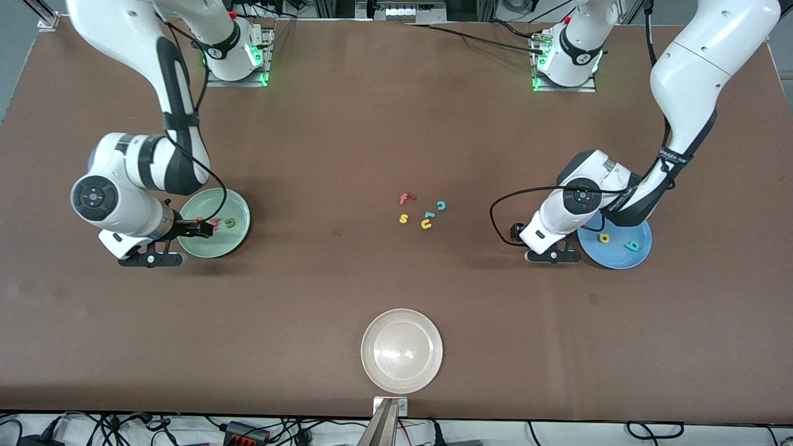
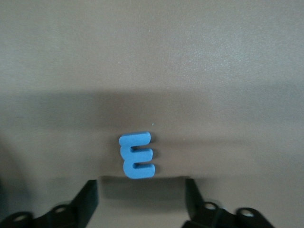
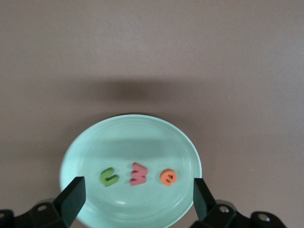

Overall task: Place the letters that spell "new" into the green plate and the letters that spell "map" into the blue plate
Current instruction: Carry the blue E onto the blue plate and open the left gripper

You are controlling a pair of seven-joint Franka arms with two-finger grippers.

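We see left gripper, fingers wide, straddling blue "m" on table by blue plate; right gripper wide over finished green plate

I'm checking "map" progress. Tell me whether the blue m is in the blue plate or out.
Out. The blue m lies on the bare brown table between the left gripper fingers, which are open.

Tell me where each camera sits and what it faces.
Front view: high across the table, facing both arm bases.
Left wrist view: looks down on the small blue foam letter m on the table, left gripper fingers flanking.
Right wrist view: over the round mint-green plate, right gripper fingers showing.
Shared: that plate.
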